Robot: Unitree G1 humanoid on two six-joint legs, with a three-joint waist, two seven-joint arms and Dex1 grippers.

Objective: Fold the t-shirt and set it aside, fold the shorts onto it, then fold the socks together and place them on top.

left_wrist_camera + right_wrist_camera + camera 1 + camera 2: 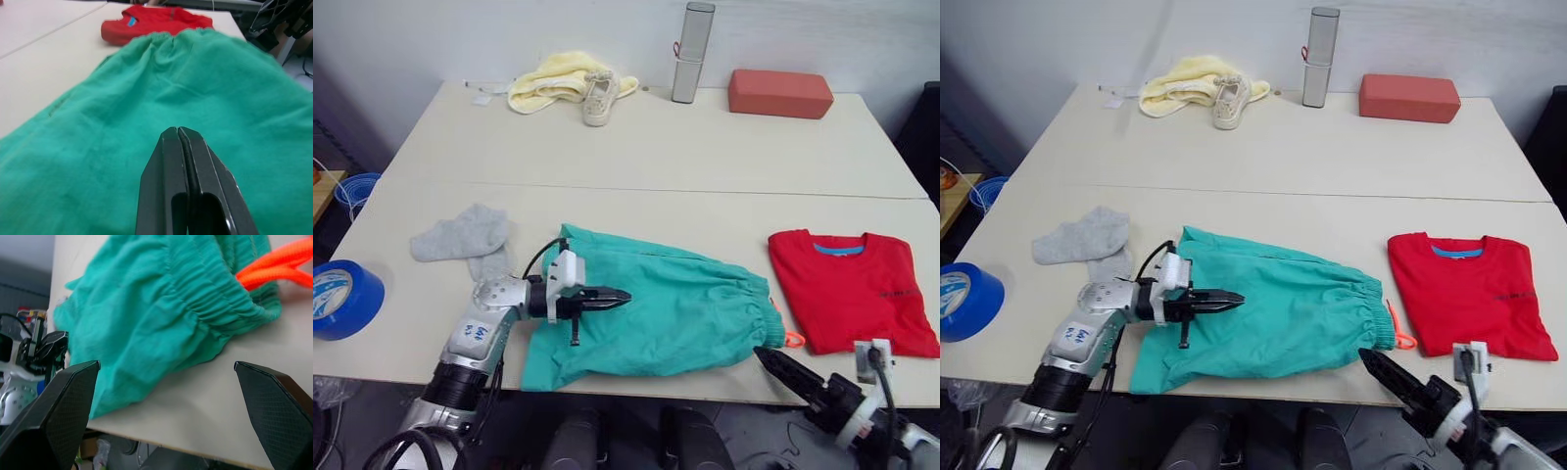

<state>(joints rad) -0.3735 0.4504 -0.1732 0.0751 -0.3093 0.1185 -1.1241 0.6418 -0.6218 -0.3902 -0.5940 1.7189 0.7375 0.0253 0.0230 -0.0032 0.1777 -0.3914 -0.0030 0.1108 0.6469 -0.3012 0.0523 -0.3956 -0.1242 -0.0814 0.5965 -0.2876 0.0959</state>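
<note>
Along the worktop's [705,147] near edge the shorts [675,308] lie folded in half lengthwise, the folded t-shirt [852,289] at the right edge, the socks [465,237] toward the left. Left pincer [622,297] hovers clenched over the shorts; right pincer [166,416] is spread wide by their waistband.

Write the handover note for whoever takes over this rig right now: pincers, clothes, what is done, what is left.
Left pincer: shut, empty, over the shorts.
Right pincer: open, empty, at the table's near edge by the shorts' waistband.
T-shirt: folded, set aside at the right.
Shorts: folded in half lengthwise at the middle of the near edge, not on the t-shirt.
Socks: loose, to the left.
Left to do: fold the shorts onto the t-shirt, then the socks on top.
</note>
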